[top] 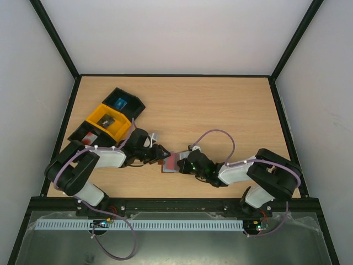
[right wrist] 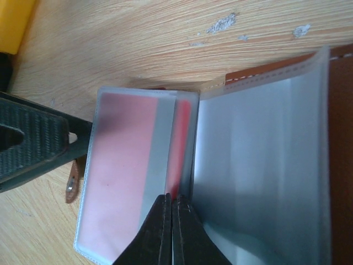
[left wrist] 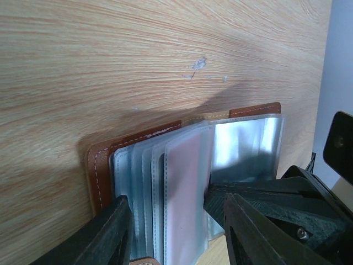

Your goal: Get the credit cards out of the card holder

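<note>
risk lay chiefly in the frosted sleeve rising with the red plastic credit card (right wrist: 181, 138), which would drag the small brown leather bifold card holder (top: 172, 162) across the pale wooden worktop (top: 231, 110). that could follow if the pinch took sleeve and card together, or if nothing pinned the holder down. a shallow nip on the thin card edge could also slip off and leave the card where it was.

the holder lay open on the worktop, sleeves fanned, with the yellow plastic bin (top: 107, 120) well apart to its far left. the red card sat inside a sleeve on the holder's left half. no dark grey card could be made out.

the right tool (right wrist: 171, 201) had its fingers pressed together with no gap showing, tips at the near edge of the red card. whether card, sleeve or nothing lay between them could not be told. the left tool (left wrist: 177, 205) was spread wide at the holder's left side, astride the fanned sleeves and holding nothing. whether its fingers touched the holder could not be told.
</note>
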Robot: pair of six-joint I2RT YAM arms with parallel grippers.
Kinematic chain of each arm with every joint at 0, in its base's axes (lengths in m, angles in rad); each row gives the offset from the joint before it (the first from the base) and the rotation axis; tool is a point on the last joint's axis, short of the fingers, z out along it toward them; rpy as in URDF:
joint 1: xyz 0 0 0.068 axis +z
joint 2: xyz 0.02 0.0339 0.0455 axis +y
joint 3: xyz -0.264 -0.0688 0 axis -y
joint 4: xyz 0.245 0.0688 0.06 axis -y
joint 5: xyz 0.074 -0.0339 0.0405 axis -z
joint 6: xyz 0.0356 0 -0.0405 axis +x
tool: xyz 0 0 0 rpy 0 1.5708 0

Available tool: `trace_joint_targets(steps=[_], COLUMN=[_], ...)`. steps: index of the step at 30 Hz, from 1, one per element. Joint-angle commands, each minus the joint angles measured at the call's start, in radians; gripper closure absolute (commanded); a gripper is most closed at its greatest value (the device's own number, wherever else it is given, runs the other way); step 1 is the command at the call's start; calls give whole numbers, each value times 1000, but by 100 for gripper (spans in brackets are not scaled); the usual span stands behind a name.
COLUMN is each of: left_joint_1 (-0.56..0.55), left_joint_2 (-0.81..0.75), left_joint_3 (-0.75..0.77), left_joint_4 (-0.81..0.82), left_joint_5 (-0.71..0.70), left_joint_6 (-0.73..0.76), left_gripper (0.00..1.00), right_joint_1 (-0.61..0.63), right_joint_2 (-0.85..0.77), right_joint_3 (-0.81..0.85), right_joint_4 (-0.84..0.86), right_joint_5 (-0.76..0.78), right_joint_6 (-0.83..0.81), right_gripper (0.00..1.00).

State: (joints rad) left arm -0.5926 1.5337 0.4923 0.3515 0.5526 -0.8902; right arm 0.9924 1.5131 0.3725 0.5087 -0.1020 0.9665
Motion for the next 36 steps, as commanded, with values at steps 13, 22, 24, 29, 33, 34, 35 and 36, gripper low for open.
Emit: trace_joint_targets(steps=[13, 22, 24, 29, 33, 34, 35, 36], left_joint_1=[-4, -5, -6, -4, -5, -6, -6, -5], left_joint_2=[-101, -82, -57, -30, -27, -22, -16, -9], left_joint_3=[21, 21, 20, 24, 24, 25, 25, 25], left_joint_4=[-53, 8, 37, 69, 64, 64, 67, 74], left_joint_5=[-52, 7, 29, 59, 49, 49, 51, 54], left_joint_6=[19, 30, 31, 31, 46, 48, 48, 48], left_gripper=[47, 44, 43, 43, 43, 42, 42, 42], right_joint_1=[3, 4, 3, 3, 3, 3, 3, 3], right_joint_2=[55, 64, 62, 66, 71, 74, 76, 77], right_joint_3=[-43, -47, -48, -53, -58, -56, -54, -52], right_joint_4=[48, 64, 63, 69, 79, 80, 81, 83], right_joint_5=[10, 7, 8, 1, 4, 1, 0, -3], right_joint_6=[25, 31, 32, 36, 38, 37, 37, 37], right_gripper=[98, 98, 98, 98, 98, 98, 98, 98])
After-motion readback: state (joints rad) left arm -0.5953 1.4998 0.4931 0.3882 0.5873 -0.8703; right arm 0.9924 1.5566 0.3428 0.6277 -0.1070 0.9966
